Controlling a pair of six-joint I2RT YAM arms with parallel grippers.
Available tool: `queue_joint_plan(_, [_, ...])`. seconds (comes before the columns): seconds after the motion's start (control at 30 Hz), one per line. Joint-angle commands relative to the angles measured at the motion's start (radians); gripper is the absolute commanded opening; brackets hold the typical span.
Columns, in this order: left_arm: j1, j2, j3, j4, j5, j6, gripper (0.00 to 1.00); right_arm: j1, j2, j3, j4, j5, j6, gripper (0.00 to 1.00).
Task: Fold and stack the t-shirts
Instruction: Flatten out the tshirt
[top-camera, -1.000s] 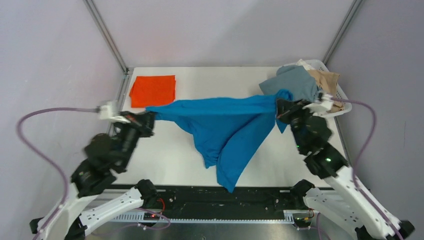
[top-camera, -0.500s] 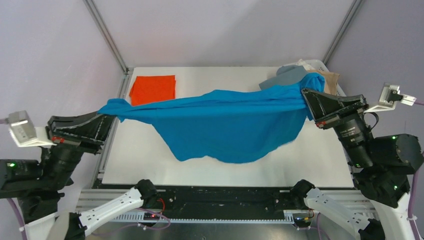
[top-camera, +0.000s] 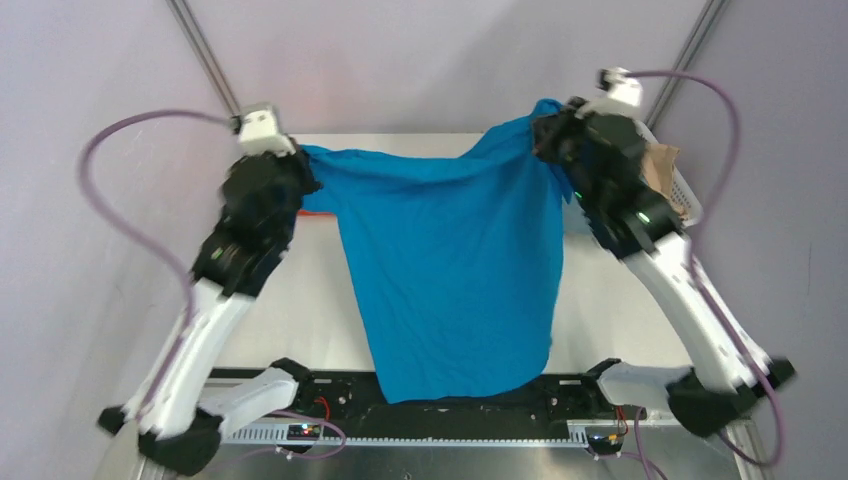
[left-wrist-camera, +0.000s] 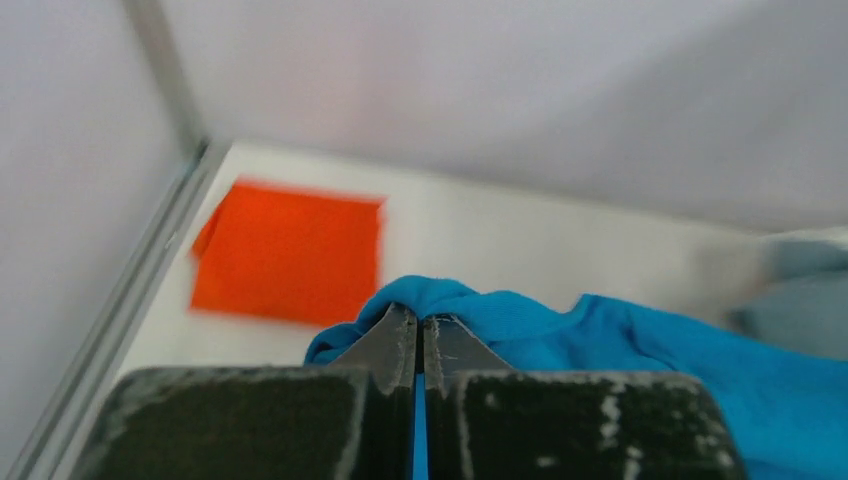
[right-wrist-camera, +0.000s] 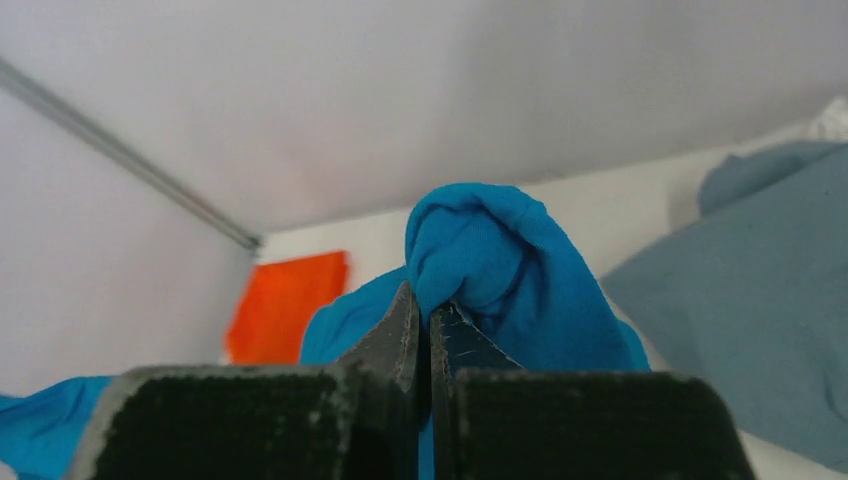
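Observation:
The royal blue t-shirt (top-camera: 450, 270) hangs spread in the air between my two raised arms, its lower edge down over the table's near edge. My left gripper (top-camera: 300, 158) is shut on its left corner, also seen in the left wrist view (left-wrist-camera: 420, 318). My right gripper (top-camera: 540, 128) is shut on its right corner, also seen in the right wrist view (right-wrist-camera: 425, 305). The orange-red t-shirt (left-wrist-camera: 285, 250) lies folded flat at the table's far left; in the top view only a sliver of it (top-camera: 318, 212) shows behind the blue cloth. A grey-blue t-shirt (right-wrist-camera: 750, 300) lies at the far right.
The white basket (top-camera: 685, 200) stands at the far right corner with tan cloth (top-camera: 660, 160) in it, mostly hidden by my right arm. Metal frame posts (top-camera: 205, 60) rise at both back corners. The white table (top-camera: 300, 310) shows on both sides of the hanging shirt.
Both arms have swung up and toward the back, lifting the blue t-shirt from a low wide stretch to a high hang. The shirt now drapes long and vertical.

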Motion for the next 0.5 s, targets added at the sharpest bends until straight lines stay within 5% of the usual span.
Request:
queue_joint_plan(0.0, [0.273, 0.168, -0.135, 0.010, 0.193, -0.180, 0.00, -0.114, 0.246, -0.027, 0.072, -0.066, -0.007, 0.02])
queue_joint_plan(0.13, [0.369, 0.403, -0.166, 0.047, 0.331, -0.207, 0.31, -0.157, 0.621, 0.002, 0.260, -0.140, -0.073, 0.07])
queue_joint_plan(0.27, [0.433, 0.613, -0.114, 0.046, 0.464, -0.237, 0.81, -0.188, 0.906, 0.201, 0.201, -0.206, -0.080, 0.75])
queue_joint_plan(0.3, [0.442, 0.648, -0.098, 0.048, 0.482, -0.242, 0.95, -0.190, 0.933, 0.250, 0.180, -0.216, -0.086, 0.82])
queue_joint_plan(0.33, [0.444, 0.669, -0.093, 0.048, 0.502, -0.241, 0.98, -0.190, 0.971, 0.267, 0.172, -0.216, -0.101, 0.95])
queue_joint_plan(0.47, [0.442, 0.683, -0.071, 0.052, 0.560, -0.236, 1.00, -0.190, 0.964, 0.268, 0.164, -0.201, -0.119, 0.99])
